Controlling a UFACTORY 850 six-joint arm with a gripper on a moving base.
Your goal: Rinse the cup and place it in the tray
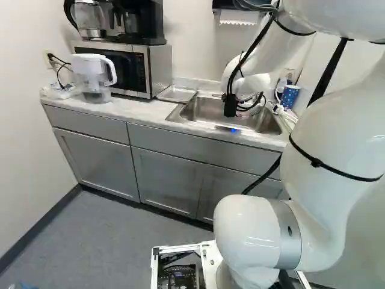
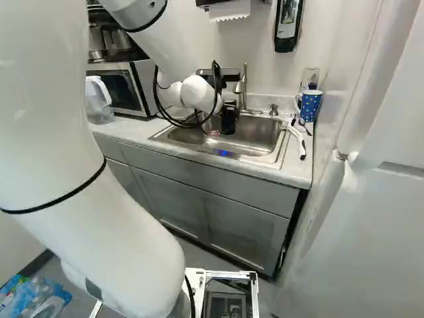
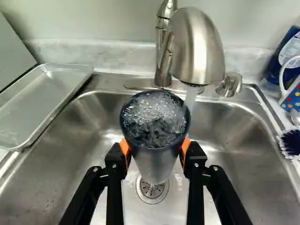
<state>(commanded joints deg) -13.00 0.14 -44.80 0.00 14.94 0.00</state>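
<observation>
Wrist view showed the claw clamped on the cup, one orange pad pressed to either side. The cup hung mouth up above the sink and its drain, with frothing water inside up near the rim. Water ran from the faucet just ahead, meeting the cup at its rim and seemingly going in.

Rinsing was therefore under way, though whether the cup was clean could not be told. It had yet to be emptied, and the faucet would probably need shutting off. Placing was wholly undone: the tray lay beside the sink, near the microwave on the bench, well apart from the cup. By that reckoning, the job stood roughly midway.
</observation>
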